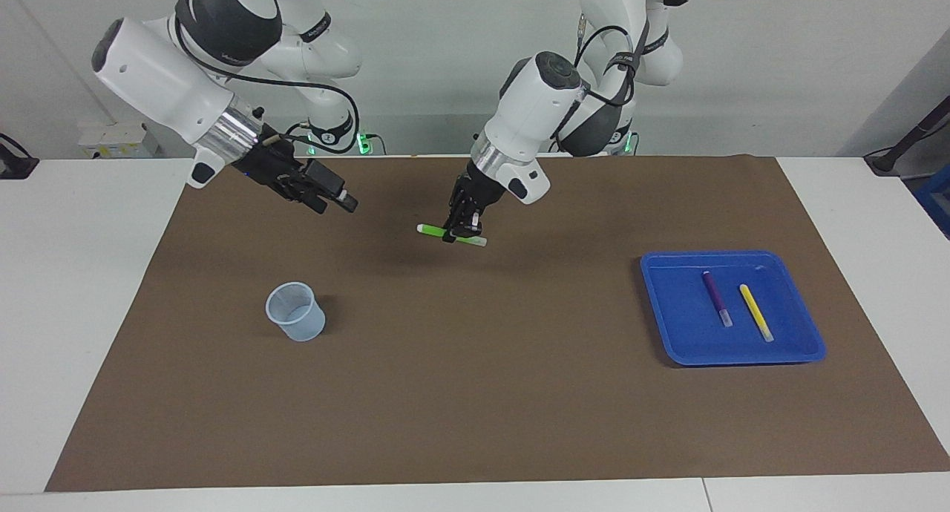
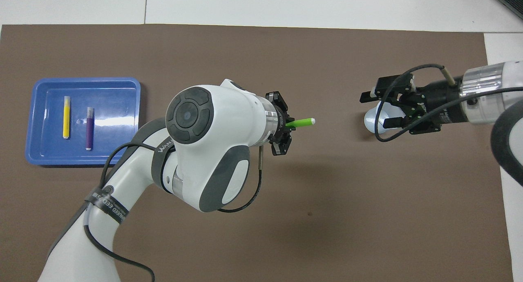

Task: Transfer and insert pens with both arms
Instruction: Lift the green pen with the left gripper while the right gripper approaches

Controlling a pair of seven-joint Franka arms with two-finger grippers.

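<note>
Bare brown mat lies under both raised grippers; left gripper jaws clamp the green pen mid-barrel, level, whitish ends jutting either side; right gripper jaws stand apart over the mat beside the cup.

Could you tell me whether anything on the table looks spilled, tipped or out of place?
Nothing stands out. The cup stands upright, the purple pen and yellow pen lie in the tray, and the left claw holds the green pen level above the mat.
</note>
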